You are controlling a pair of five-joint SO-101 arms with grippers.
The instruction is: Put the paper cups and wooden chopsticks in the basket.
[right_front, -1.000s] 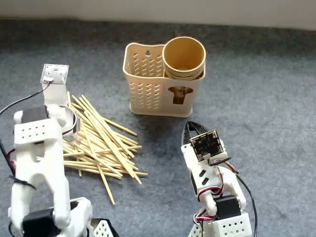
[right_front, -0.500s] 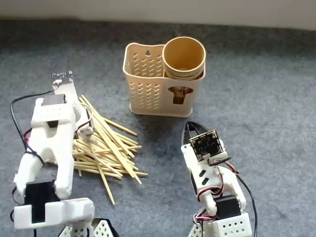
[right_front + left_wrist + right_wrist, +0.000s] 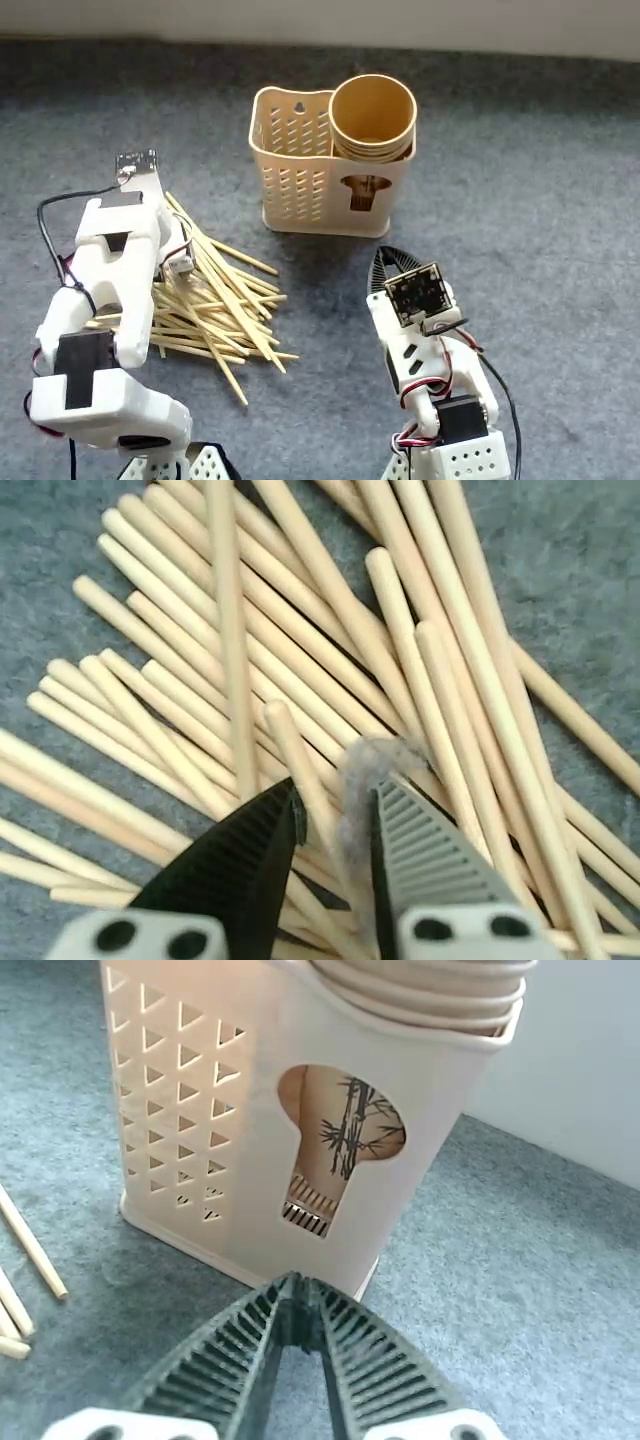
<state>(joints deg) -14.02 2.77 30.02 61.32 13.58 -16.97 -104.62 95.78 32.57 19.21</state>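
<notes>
A loose pile of wooden chopsticks [image 3: 225, 295] lies on the grey carpet to the left of the cream basket [image 3: 295, 170]. A stack of paper cups [image 3: 372, 112] stands inside the basket's right half. My left arm [image 3: 110, 270] is bent down over the pile. The left gripper [image 3: 335, 800] sits low among the chopsticks [image 3: 400, 670], its jaws closing in on one chopstick [image 3: 300, 760]. My right gripper [image 3: 390, 262] rests shut and empty just in front of the basket [image 3: 200, 1110], below its keyhole cut-out, with the cups [image 3: 430, 990] above.
Grey carpet [image 3: 540, 220] spreads to the right of the basket and the right arm. A pale wall edge [image 3: 320, 20] runs along the far side. A tuft of grey lint [image 3: 360, 770] clings by the left gripper's fingers.
The left arm has shifted slightly right and lowered from just above the pile down onto the chopsticks. The right arm, basket and cups have not moved.
</notes>
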